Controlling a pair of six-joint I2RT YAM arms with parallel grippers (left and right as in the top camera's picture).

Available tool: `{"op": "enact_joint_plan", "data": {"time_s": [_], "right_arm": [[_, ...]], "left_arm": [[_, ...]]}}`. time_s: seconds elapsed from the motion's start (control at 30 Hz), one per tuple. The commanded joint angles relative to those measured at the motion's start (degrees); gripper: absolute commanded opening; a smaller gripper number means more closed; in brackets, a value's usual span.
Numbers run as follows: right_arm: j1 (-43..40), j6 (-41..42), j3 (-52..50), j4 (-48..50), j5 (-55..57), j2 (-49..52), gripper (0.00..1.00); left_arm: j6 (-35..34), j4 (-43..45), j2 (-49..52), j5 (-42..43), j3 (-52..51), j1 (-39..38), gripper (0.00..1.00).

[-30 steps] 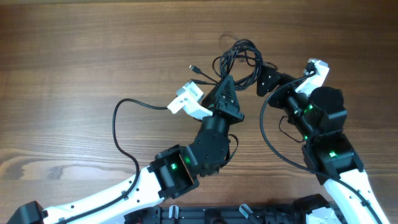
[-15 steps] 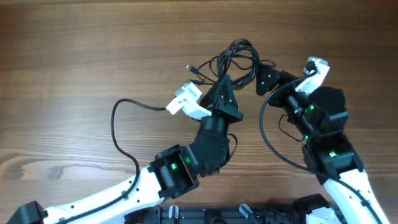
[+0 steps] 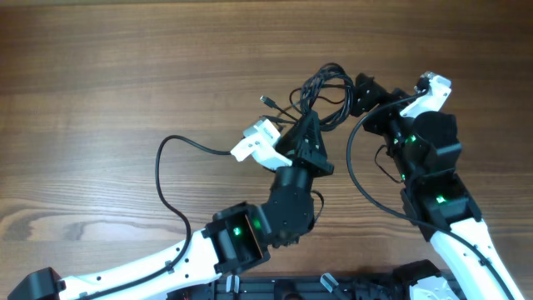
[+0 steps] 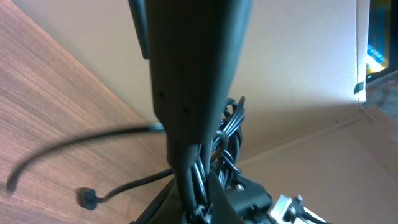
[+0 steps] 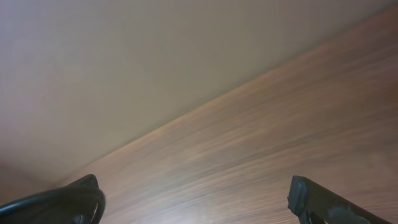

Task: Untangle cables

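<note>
I see the cables [image 3: 323, 83] held up as one tangled bundle above the table [image 3: 125, 67], far centre, with a plug end [image 3: 265, 101] trailing left. My left gripper [image 3: 310, 122] angles up into the bundle from below, closed with strands pinched at its tip. The right gripper [image 3: 365, 90] sits just beside the bundle on the right, fingers [image 5: 311, 198] spread wide and holding nothing.
</note>
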Motion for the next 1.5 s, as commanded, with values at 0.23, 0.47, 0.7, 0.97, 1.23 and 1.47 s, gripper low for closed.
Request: {"op": "enact_joint_plan", "data": {"time_s": [0.23,0.47,0.7,0.97,1.23,1.47], "right_arm": [[0.0,-6.8,0.5,-10.2,13.4,2.3,1.0],[0.0,-6.8,0.5,-15.4,14.0,2.3,1.0],[0.0,-8.5,0.5,-16.9,14.0,2.3,1.0],[0.0,-9.9,0.5,-19.1,17.0,2.3,1.0],[0.0,-15.8,0.5,-21.7,16.9,2.3,1.0],[0.1,-27.0,0.5,-21.8,1.9,2.3,1.0]], "left_arm": [[10.4,-0.6,-5.3,-5.4,0.7,-0.9,0.04],[13.0,-7.7,-13.3,-14.6,0.7,-0.3,0.04],[13.0,-16.8,-17.8,-23.2,0.7,-0.3,0.04],[13.0,-21.1,-18.3,-31.9,0.7,-0.3,0.04],[13.0,-25.1,-23.1,-33.4,0.7,1.9,0.04],[13.0,-31.2,-23.1,-33.4,0.7,1.9,0.04]]}}
